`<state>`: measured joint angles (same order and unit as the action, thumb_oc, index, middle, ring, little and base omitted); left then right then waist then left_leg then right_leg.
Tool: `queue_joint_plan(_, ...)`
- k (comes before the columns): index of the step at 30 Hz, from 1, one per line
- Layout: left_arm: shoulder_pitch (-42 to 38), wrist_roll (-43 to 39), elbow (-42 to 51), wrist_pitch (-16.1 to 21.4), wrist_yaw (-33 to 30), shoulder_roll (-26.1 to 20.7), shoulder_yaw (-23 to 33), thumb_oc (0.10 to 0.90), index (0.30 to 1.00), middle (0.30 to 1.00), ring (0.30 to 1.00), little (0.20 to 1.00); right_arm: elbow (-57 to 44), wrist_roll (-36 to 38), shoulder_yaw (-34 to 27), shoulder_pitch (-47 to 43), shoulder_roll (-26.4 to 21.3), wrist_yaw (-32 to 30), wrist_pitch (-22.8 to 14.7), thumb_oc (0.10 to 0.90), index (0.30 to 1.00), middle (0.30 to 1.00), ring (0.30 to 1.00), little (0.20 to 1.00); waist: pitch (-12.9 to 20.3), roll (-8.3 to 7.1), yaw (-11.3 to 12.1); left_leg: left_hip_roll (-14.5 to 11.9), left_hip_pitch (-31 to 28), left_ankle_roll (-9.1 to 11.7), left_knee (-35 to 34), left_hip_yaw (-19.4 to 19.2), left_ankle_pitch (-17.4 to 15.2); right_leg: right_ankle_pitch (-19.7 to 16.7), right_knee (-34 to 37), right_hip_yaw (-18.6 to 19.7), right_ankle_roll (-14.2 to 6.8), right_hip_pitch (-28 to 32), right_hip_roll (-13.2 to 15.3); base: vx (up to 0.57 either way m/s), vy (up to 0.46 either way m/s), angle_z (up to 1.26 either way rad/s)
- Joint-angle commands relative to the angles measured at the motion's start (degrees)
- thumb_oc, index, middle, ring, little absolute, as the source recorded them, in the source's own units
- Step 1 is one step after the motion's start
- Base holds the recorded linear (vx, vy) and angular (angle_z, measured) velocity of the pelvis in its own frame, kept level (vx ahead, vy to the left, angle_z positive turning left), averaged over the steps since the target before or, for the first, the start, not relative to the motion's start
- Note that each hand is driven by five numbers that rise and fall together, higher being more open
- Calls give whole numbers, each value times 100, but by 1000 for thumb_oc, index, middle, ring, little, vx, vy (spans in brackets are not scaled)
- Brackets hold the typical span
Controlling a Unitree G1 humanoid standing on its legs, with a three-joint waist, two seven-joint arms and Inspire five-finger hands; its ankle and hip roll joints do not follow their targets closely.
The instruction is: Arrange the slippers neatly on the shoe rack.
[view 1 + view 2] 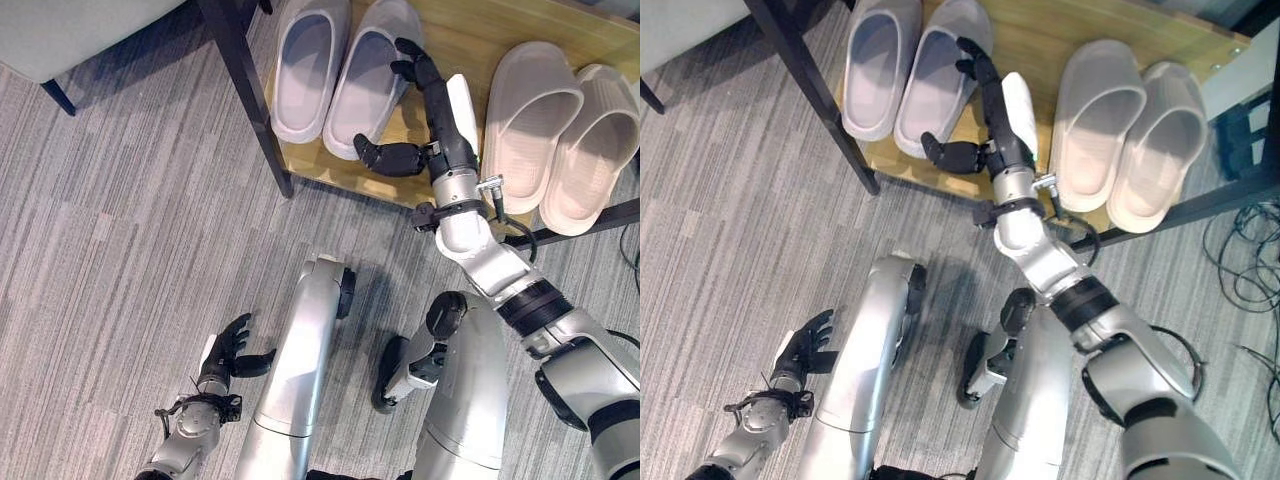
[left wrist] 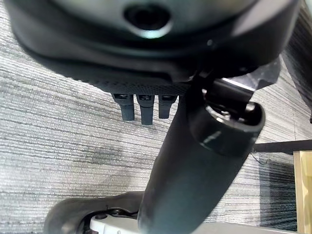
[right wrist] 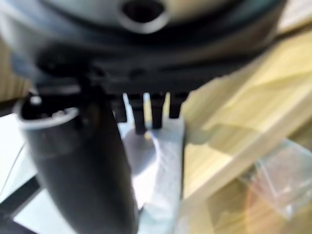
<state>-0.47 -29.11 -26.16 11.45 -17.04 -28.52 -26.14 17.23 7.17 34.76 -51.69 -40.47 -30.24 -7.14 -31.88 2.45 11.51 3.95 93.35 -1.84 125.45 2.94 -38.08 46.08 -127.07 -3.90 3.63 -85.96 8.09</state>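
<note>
I see grey striped carpet (image 1: 120, 250) across the floor. At far left stands a pale upholstered seat (image 1: 60, 30) on a dark leg (image 1: 58, 97). Black cables (image 1: 1240, 260) lie at right.

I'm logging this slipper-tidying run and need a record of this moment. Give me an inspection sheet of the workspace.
Surface: wooden shoe rack shelf with dark frame, on grey striped carpet.
Job's things: lilac slipper pair and beige slipper pair side by side on the shelf.
Clutter: a clear plastic item by the shelf.
Hands: right hand open, fingers bent against the lilac pair's inner slipper; left hand open, low over the carpet.
Cables: black cables on the floor beside the rack.
Surroundings: chair beside the rack.
</note>
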Motion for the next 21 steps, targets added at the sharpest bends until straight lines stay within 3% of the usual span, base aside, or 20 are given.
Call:
queue_joint_plan(1,460,251,659,238,-50,-112,-18,800,900,900,900,900,-1234,-207,-648,-137,-510,-168,-523,800,900,900,900,900,209,-224,36,224,-340,136,-248,-76,-947,-495,10,318,457,-400,147,15,15,-4)
queue_joint_plan(2,523,290,722,237,-17,-143,47,800,900,900,900,900,-1662,-149,-831,104,-736,-90,-657,800,900,900,900,900,209,-254,-24,212,-340,140,-240,-88,-942,-482,21,321,442,-400,141,0,0,0)
queue_joint_plan(9,640,355,875,202,81,-160,152,800,900,900,900,900,-2759,175,-1461,874,-1082,159,-1043,800,900,900,900,900,209,-306,-213,187,-340,129,-192,-127,-900,-472,19,347,399,-400,99,2,7,-2)
queue_joint_plan(14,674,331,893,220,80,-118,223,800,900,900,900,900,-3114,351,-1728,1210,-1256,269,-1212,800,900,900,900,900,209,-314,-309,169,-340,119,-177,-148,-851,-463,2,349,387,-400,93,-10,8,-5)
queue_joint_plan(21,867,348,936,283,140,-41,471,800,900,900,900,900,-3956,699,-2548,2257,-1578,665,-1650,800,900,900,900,900,209,-389,-557,128,-340,106,-166,-282,-727,-474,-25,439,386,-400,49,0,0,0)
